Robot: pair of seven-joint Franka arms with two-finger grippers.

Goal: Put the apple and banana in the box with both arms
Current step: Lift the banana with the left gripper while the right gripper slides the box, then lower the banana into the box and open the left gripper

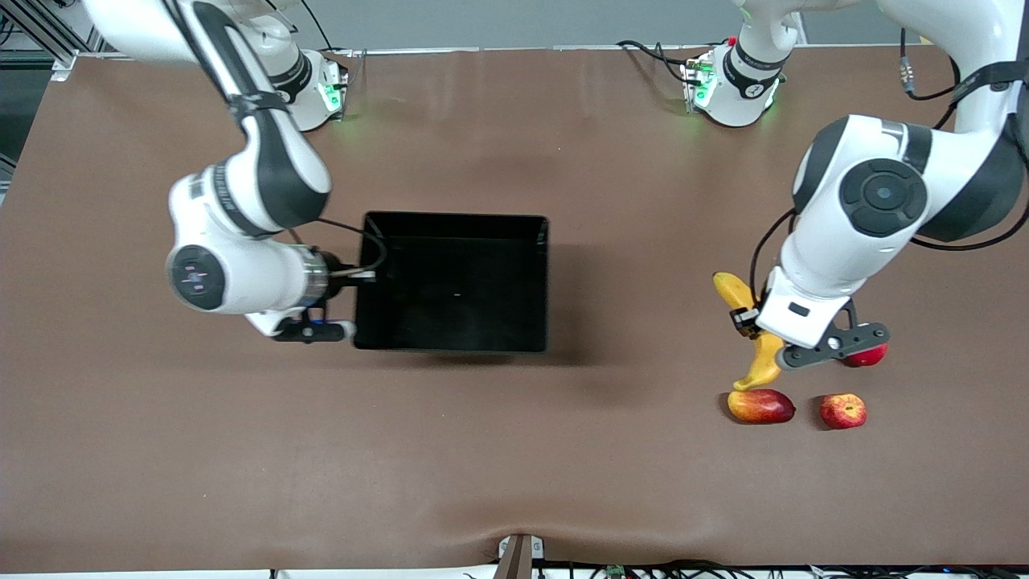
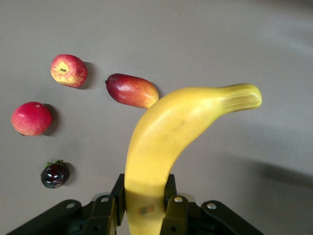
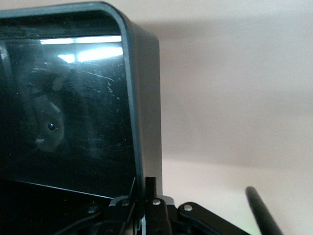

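Note:
My left gripper is shut on the long yellow banana near the left arm's end of the table; in the left wrist view its fingers clamp the banana by its lower part. The streaked red-yellow apple lies on the table nearer the front camera; it also shows in the left wrist view. My right gripper is shut on the wall of the black box at its right-arm end. The right wrist view shows the fingers pinching that wall. The box holds nothing.
An elongated red-yellow mango-like fruit lies beside the apple, just under the banana's tip. A plain red round fruit sits partly under my left hand. A small dark fruit shows only in the left wrist view.

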